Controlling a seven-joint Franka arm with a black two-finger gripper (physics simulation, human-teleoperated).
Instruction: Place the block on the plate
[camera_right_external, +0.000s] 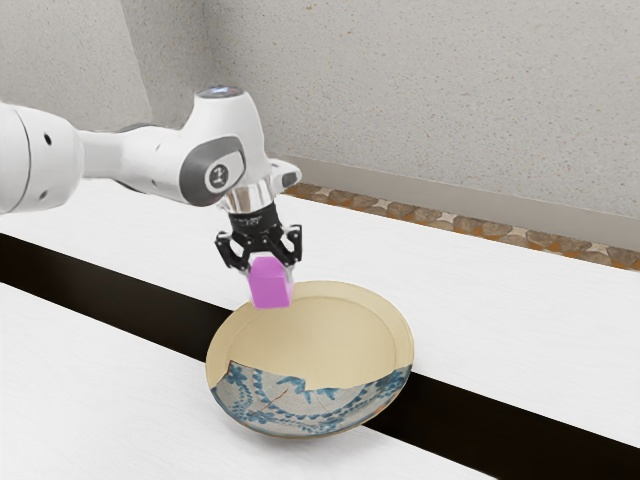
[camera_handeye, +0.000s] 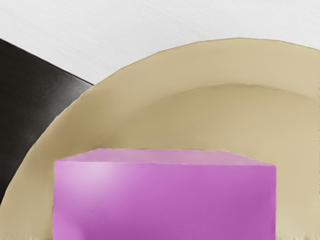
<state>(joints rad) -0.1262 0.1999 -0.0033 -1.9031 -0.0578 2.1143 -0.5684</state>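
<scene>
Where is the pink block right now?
In the exterior view, left of centre, the pink block is held by the gripper, above the rim of the patterned plate.

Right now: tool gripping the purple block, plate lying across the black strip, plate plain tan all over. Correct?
Not quite: the plate isn't plain tan all over. The exterior view shows a blue floral pattern on its part nearest that camera; the rest is tan. The tool gripping the purple block and the plate lying across the black strip both stand.
</scene>
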